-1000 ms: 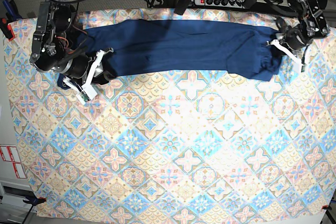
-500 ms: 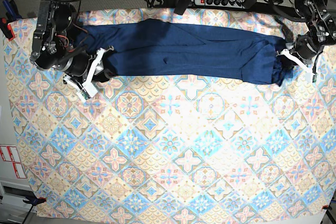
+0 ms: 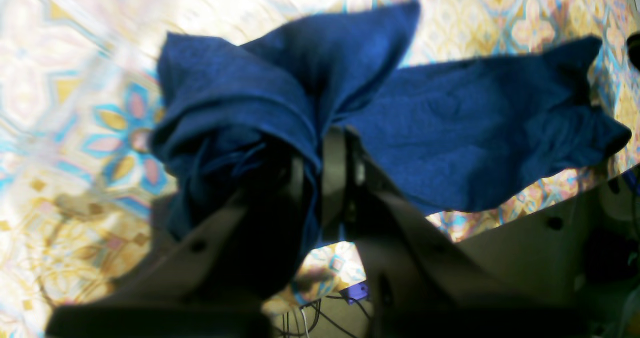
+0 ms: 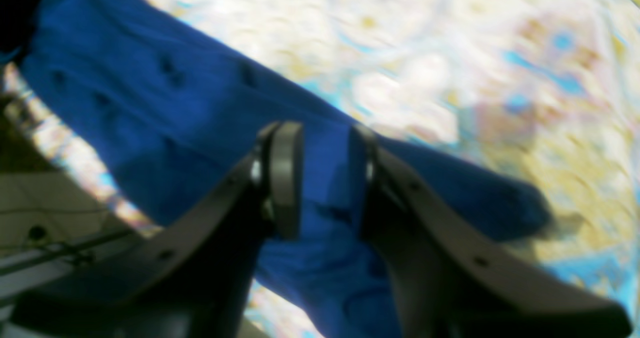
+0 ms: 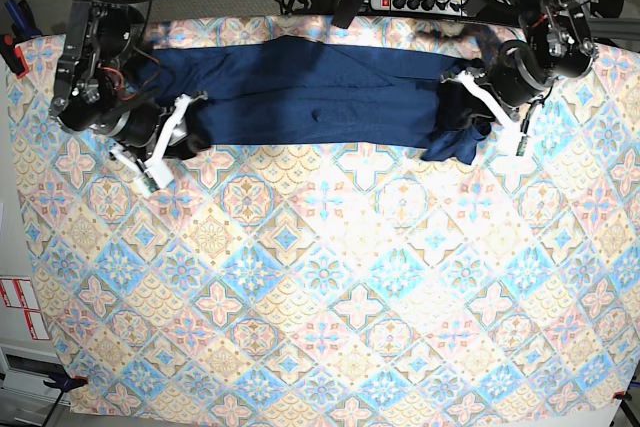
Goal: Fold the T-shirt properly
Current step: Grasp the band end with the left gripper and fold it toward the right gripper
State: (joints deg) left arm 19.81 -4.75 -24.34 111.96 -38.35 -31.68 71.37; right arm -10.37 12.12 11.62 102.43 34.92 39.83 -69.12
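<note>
With the left hand [image 5: 470, 112] clamped on a bunched end of the dark navy-blue knit T-shirt [image 5: 320, 97] and the right hand [image 5: 172, 132] part open over its other end, the thin fabric could slip and crumple the fold.

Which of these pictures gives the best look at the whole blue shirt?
The base view: the T-shirt lies as one long band across the tablecloth, both ends visible. The left wrist view shows a bunched end pinched in the left gripper; the right wrist view shows a blurred strip.

Both arms [image 5: 95, 67] black w/ white finger brackets [image 5: 165, 137]; dark grey pads [image 4: 285, 178] (small screw holes along fingers); red/black wires on right arm.
</note>
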